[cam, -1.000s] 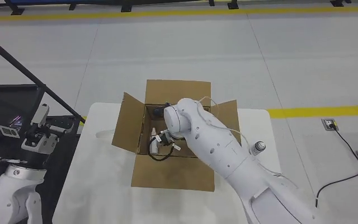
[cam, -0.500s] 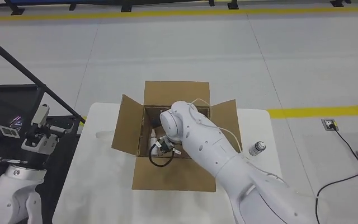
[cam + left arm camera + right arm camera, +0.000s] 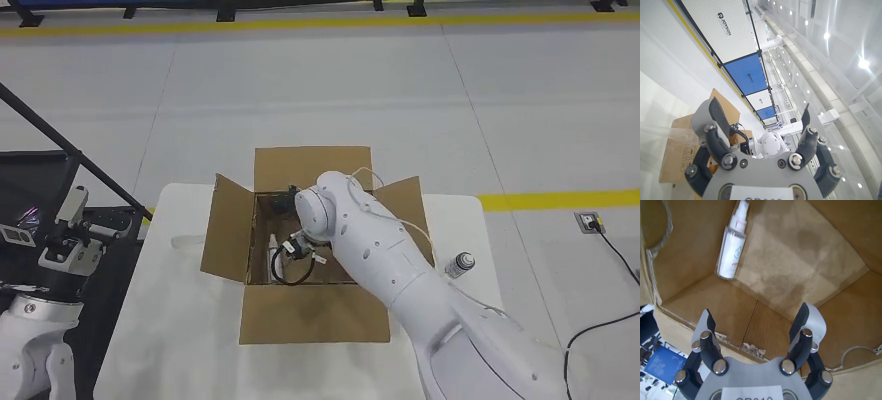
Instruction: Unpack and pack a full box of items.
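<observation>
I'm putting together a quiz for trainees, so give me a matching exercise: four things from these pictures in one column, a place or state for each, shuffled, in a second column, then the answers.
Column one
1. spray bottle
2. small bottle
3. right tool
4. cardboard box

Column two
A. flaps folded open
B. on the table, outside the box
C. open and empty, inside the box
D. lying on the box floor by a wall

Pairs: 1-D, 2-B, 3-C, 4-A
</observation>
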